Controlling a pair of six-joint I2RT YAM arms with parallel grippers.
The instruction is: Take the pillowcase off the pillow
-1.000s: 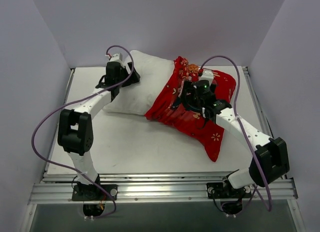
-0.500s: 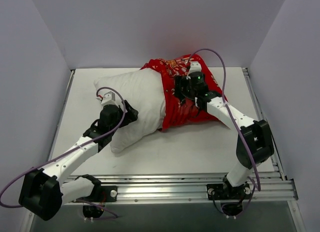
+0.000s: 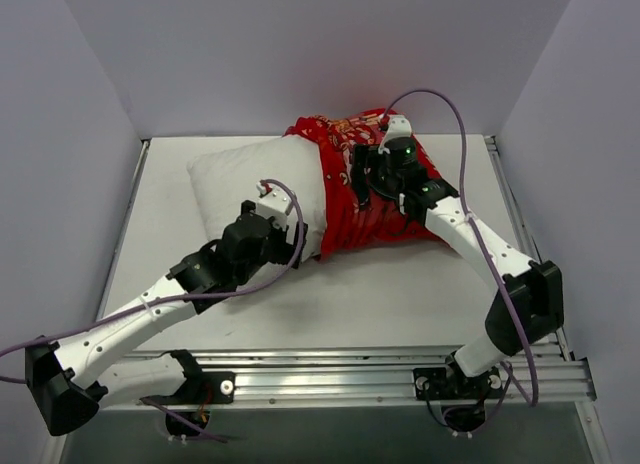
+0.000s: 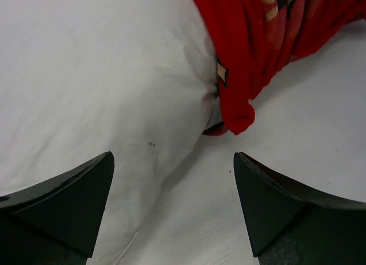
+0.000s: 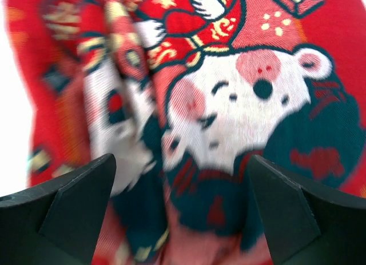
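The white pillow (image 3: 250,179) lies at the back of the table, its right half inside the bright red pillowcase (image 3: 385,224), which is bunched in folds. My left gripper (image 3: 292,242) is open at the pillow's near edge, just left of the pillowcase's hem. In the left wrist view the pillow (image 4: 86,76) fills the left and the hem's hanging corner (image 4: 240,113) is ahead of the open gripper (image 4: 171,179). My right gripper (image 3: 368,176) is open, low over the pillowcase; its wrist view shows the printed cartoon animal (image 5: 246,105) close under the gripper (image 5: 180,185).
The white tabletop (image 3: 400,294) lies between the pillow and the metal rail (image 3: 330,379) at the near edge. Pale walls close in the back and both sides. Purple cables (image 3: 455,114) loop above both arms.
My left gripper has moved toward the table's near edge, to the pillowcase hem. My right gripper has shifted slightly back. The pillow and pillowcase have barely moved in the last half second.
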